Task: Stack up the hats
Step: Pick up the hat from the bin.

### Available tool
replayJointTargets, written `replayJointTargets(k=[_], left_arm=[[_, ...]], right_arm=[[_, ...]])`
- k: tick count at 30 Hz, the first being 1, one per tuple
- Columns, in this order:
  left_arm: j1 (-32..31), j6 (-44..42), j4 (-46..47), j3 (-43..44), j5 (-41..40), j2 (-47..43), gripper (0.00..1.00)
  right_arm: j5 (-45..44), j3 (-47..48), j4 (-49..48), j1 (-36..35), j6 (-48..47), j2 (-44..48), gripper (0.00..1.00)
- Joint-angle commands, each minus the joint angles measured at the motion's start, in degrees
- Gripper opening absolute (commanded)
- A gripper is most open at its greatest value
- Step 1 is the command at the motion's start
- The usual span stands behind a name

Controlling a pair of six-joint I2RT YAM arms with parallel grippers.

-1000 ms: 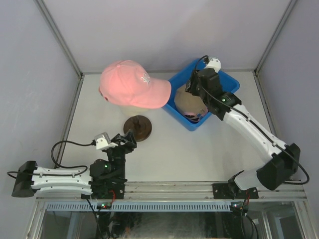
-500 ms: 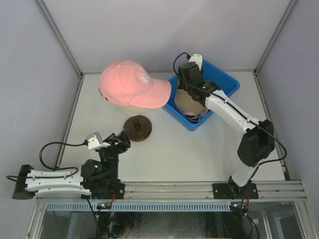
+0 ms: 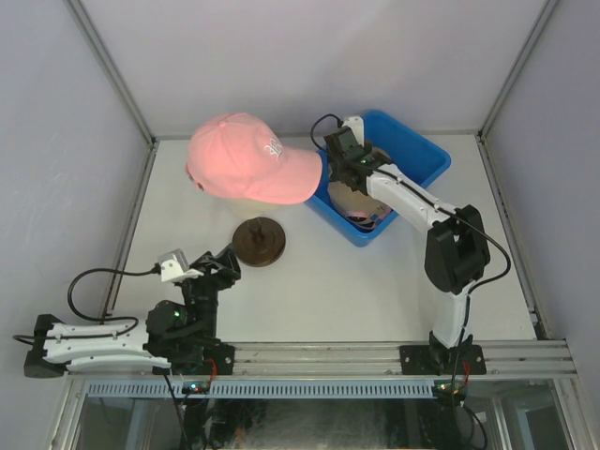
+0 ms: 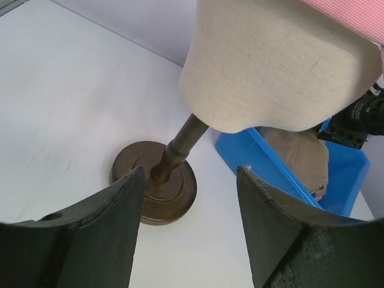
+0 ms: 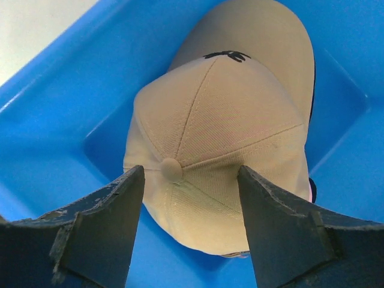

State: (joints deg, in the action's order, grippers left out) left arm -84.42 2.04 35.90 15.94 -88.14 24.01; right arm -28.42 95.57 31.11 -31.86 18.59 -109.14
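A pink hat (image 3: 248, 159) sits on the beige mannequin head (image 4: 270, 66), and its edge (image 4: 354, 18) shows at the top right of the left wrist view. A tan hat (image 5: 222, 132) with a dark embroidered mark lies crown-up in the blue bin (image 3: 412, 155). A dark and pink edge peeks from under it. My right gripper (image 5: 191, 180) hangs open just above the tan hat's top button, touching nothing. It sits over the bin's left part (image 3: 345, 159). My left gripper (image 3: 225, 267) stands open and empty, facing the head's brown base (image 4: 153, 189).
The mannequin's round brown base (image 3: 259, 240) stands mid-table, left of the bin. The bin's near wall (image 4: 252, 156) lies just right of the stand. Grey enclosure walls ring the white table (image 3: 319, 281).
My right arm has come down to hang over the tan hat, and its jaws have widened. The left arm has shifted a little to the left.
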Motion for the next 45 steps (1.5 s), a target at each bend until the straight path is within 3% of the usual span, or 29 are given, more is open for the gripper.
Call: replayJointTargets(k=[1, 4, 9, 11, 34, 45], left_arm=[[-0.39, 0.58, -0.70, 0.92, 2.42, -0.63, 0.67], [-0.39, 0.75, -0.74, 0.92, 2.36, -0.42, 0.67], [-0.39, 0.86, -0.61, 1.18, 2.18, 0.36, 0.67], [-0.44, 0.94, -0.66, 1.28, 2.10, 0.64, 0.67], [-0.39, -1.59, -0.83, 4.38, 1.74, 2.17, 0.68], [-0.39, -2.65, -3.76, 8.07, 2.72, 2.34, 0.67]], right_arm=[[-2.52, 3.30, 1.33, 0.46, 0.00, -1.26, 0.62], [-2.83, 3.84, 2.38, 0.94, 0.45, -2.32, 0.55], [-2.47, 3.79, 2.94, 1.86, 0.91, -2.70, 0.14], [-2.66, 3.48, 2.71, 1.84, 1.10, -2.02, 0.02], [-2.28, 1.63, -0.63, 1.60, 1.65, 14.46, 0.00], [-4.54, 4.30, 3.87, 3.11, 8.76, 24.07, 0.00]])
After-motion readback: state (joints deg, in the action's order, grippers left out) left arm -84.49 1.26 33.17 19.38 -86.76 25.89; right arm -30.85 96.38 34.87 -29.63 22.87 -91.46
